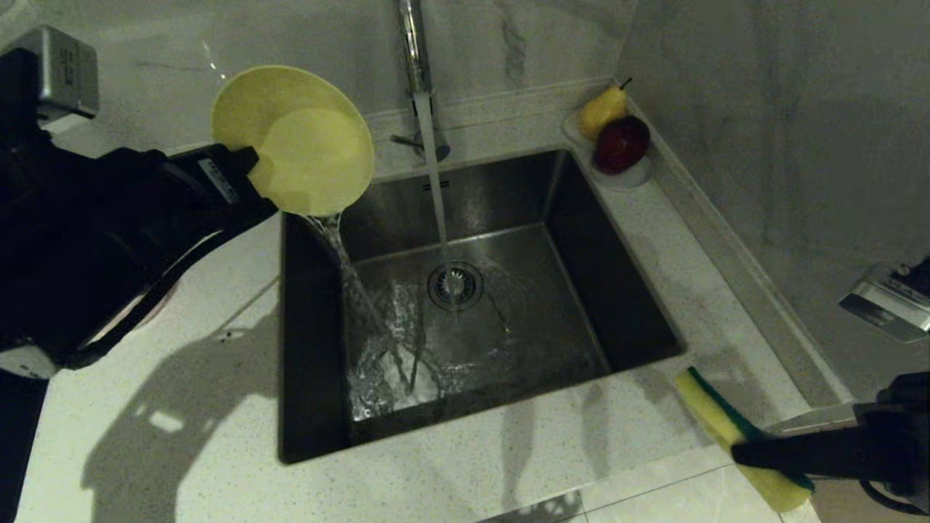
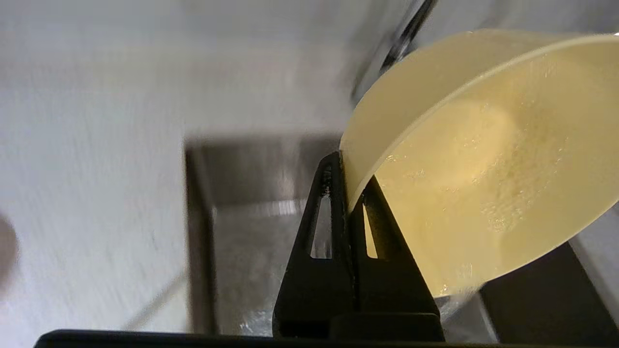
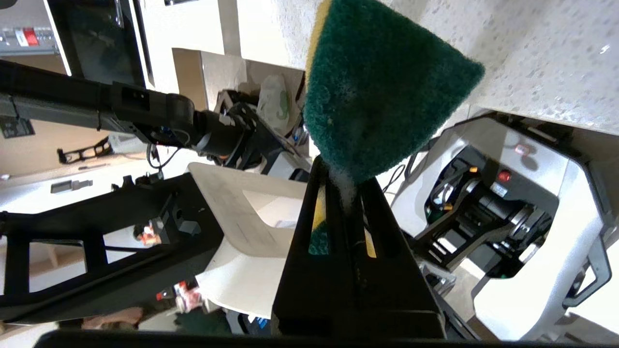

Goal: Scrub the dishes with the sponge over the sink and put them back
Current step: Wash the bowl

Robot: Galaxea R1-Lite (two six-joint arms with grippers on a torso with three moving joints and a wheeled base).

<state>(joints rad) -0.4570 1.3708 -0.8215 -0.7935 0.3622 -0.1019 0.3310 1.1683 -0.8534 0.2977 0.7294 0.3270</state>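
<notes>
Upper left, the left gripper [image 1: 251, 161] pinches the tilted yellow bowl [image 1: 294, 138], spilling water into the sink [image 1: 617, 290]. Lower right, the right gripper [image 1: 741, 454], arm cropped, clamps the sponge [image 1: 716, 418].

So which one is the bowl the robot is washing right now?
Find the big steel sink with the tap running. Above its back left corner, the left gripper pinches the rim of a yellow bowl. It is the only bowl in hand, tipped so water pours from it into the sink.
</notes>
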